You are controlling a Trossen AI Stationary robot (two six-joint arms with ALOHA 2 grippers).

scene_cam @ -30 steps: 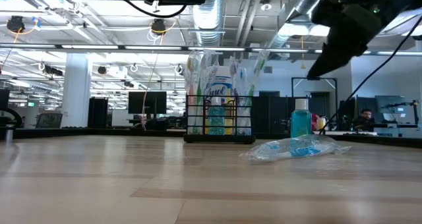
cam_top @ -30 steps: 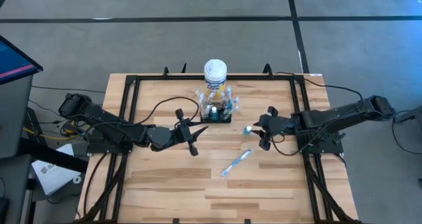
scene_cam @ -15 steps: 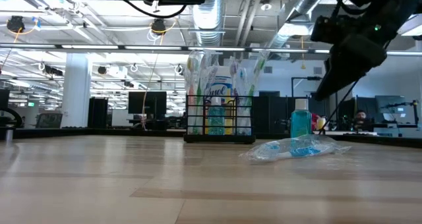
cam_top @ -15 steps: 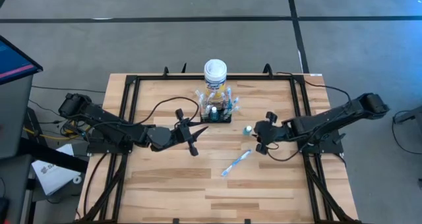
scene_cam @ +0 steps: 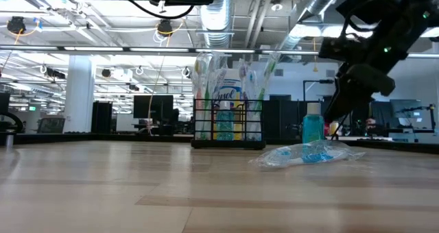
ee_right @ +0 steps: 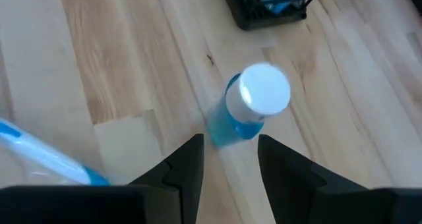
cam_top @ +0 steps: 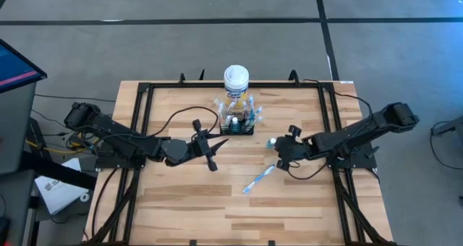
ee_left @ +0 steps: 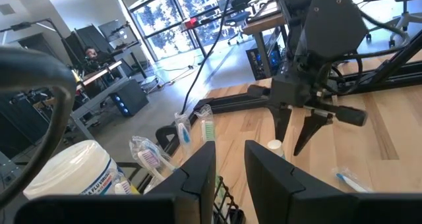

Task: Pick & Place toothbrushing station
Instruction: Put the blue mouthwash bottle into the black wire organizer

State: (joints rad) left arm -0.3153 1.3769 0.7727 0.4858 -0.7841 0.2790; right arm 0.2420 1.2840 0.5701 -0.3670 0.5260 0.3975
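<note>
Wooden planks form the table (cam_top: 181, 202), which is framed by black rails and set on a grey floor; beyond it, in the low view, an open office with monitors and ceiling ducts is seen. At the far middle of the table the caddy (cam_top: 238, 124) is stood upright, filled with wrapped toothbrushes and a small blue bottle, and a yellow canister (cam_top: 236, 82) with a white lid is placed just behind it. A blue bottle (cam_top: 272, 142) with a white cap is stood upright on the wood to the right of the caddy, apart from it. Nearer the front a wrapped toothbrush (cam_top: 259, 179) is laid flat at a slant. The right gripper (cam_top: 279, 153) is held just beside the bottle and above it; in the right wrist view its fingers (ee_right: 184, 168) are parted with a gap between them, nothing is gripped, and the bottle is seen beyond the tips. The left gripper (cam_top: 211, 150) is held over the table to the left of the caddy and apart from it, its jaws set narrowly apart with nothing between them
</note>
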